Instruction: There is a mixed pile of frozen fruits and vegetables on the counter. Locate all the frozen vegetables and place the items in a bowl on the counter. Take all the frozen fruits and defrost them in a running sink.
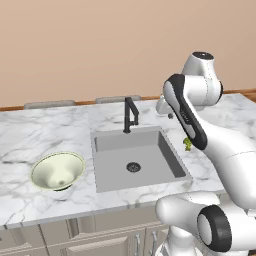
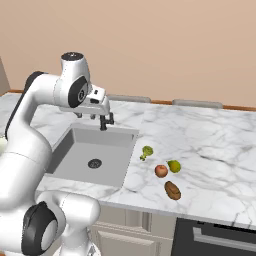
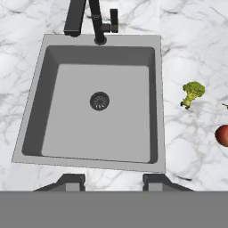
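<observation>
Hand view looked down on the sink (image 3: 102,111), with the gripper (image 3: 113,180) open and empty above it. Broccoli (image 3: 192,93) and apple (image 3: 222,135) lay on the counter (image 3: 191,53) beside it.

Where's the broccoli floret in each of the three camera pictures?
Left base view: broccoli floret peeks out right of the sink, just under the arm's dark forearm band.
Right base view: it lies on the counter right of the sink, upper left of the apple.
Hand view: it sits at right, beyond the basin.
Shared landmark: the black faucet.
</observation>
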Tool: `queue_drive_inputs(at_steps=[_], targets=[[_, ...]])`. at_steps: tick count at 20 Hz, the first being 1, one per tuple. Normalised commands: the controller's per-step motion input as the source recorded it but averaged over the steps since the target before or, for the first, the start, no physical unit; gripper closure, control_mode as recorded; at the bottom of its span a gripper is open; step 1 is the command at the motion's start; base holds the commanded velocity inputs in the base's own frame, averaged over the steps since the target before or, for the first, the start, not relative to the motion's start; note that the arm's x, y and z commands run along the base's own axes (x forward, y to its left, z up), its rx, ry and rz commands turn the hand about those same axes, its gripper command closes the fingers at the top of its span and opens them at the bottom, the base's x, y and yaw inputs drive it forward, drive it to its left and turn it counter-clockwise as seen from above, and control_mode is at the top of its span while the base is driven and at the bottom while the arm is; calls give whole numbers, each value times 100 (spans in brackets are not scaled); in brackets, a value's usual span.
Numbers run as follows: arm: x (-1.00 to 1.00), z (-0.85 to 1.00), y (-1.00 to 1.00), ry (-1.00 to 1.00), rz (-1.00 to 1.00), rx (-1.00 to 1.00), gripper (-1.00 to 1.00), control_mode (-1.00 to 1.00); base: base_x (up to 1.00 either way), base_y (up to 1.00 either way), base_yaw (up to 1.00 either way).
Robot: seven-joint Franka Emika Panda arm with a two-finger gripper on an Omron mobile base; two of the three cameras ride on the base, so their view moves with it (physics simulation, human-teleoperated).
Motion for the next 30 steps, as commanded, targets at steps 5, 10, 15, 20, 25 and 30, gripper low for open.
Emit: queue_drive_inputs(at_steps=[5, 10, 15, 20, 25, 30], targets=[[0, 0, -15, 0, 0, 0, -100, -100, 0, 0, 0], [0, 0, -30, 0, 0, 0, -100, -100, 0, 0, 0], [0, 0, -32, 0, 0, 0, -100, -100, 0, 0, 0], [0, 0, -32, 0, 0, -1, -100, -100, 0, 0, 0], [1, -1, -33, 0, 0, -3, -100, -100, 0, 0, 0], [16, -12, -28, 0, 0, -3, -100, -100, 0, 0, 0]])
